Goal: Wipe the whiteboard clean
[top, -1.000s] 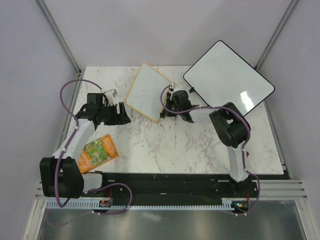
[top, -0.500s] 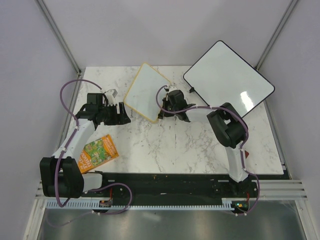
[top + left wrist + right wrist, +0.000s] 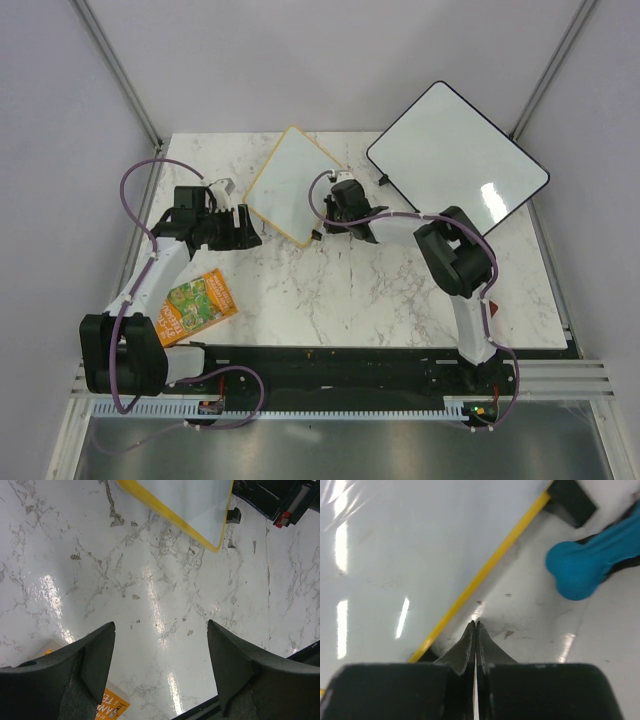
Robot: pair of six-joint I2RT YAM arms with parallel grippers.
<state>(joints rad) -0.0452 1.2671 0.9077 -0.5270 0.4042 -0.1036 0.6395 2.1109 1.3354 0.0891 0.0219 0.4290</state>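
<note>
right gripper (image 3: 476, 625): fingers pinched fully shut, holding nothing, tips right at whiteboard (image 3: 288, 180) yellow edge. left gripper (image 3: 160, 627): jaws wide, empty, over marble table (image 3: 400, 300) just left of whiteboard. whiteboard lies between the 2 grippers. blue thing (image 3: 590, 565) beside whiteboard's black foot.

I count two boards on my screens: one yellow-framed whiteboard (image 3: 290, 182) and one larger black-framed board (image 3: 457, 150). One marble table (image 3: 350, 290) is under both. There is one orange packet (image 3: 198, 306). There is also one blue thing (image 3: 587, 565), seen only in the right wrist view, and I can't tell what it is. There are two arms, the left arm (image 3: 150, 285) and the right arm (image 3: 462, 262). Each has one gripper, so that makes two: the left gripper (image 3: 160, 645) and the right gripper (image 3: 476, 626). The left wrist view shows one black foot (image 3: 233, 515) under the whiteboard. I can't count the other feet.
</note>
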